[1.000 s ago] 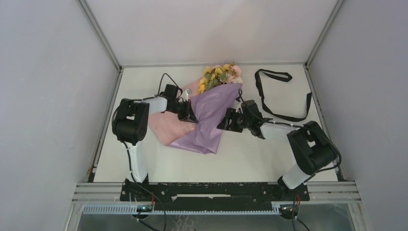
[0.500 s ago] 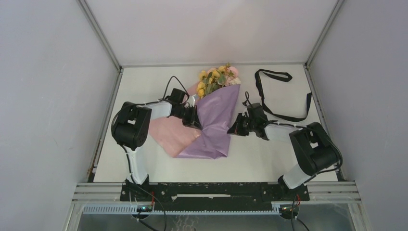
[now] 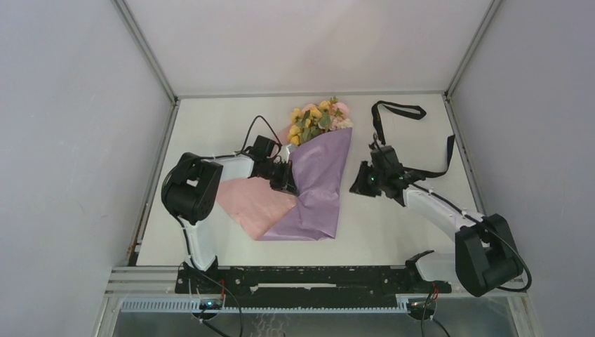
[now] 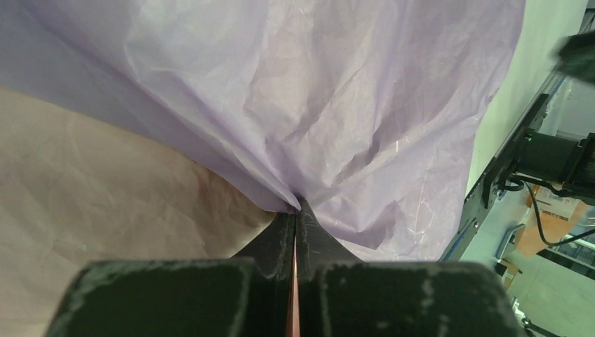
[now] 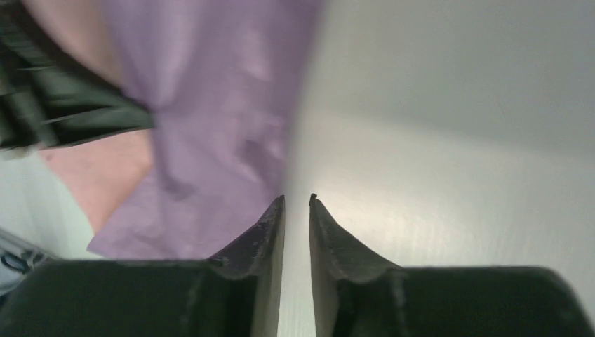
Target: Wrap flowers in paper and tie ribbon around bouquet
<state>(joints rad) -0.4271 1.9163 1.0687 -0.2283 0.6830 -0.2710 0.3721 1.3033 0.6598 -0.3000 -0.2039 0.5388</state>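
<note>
The bouquet [image 3: 319,151]: where is it?
— On the table [image 3: 210,119], in the middle, with the flowers [image 3: 316,118] at its far end.
— And your grippers?
— My left gripper [image 4: 295,207] is pressed together on the paper [image 4: 337,105], at the left edge of the purple fold. My right gripper [image 5: 297,200] is just beside the paper, jaws slightly apart, with nothing between them.
</note>
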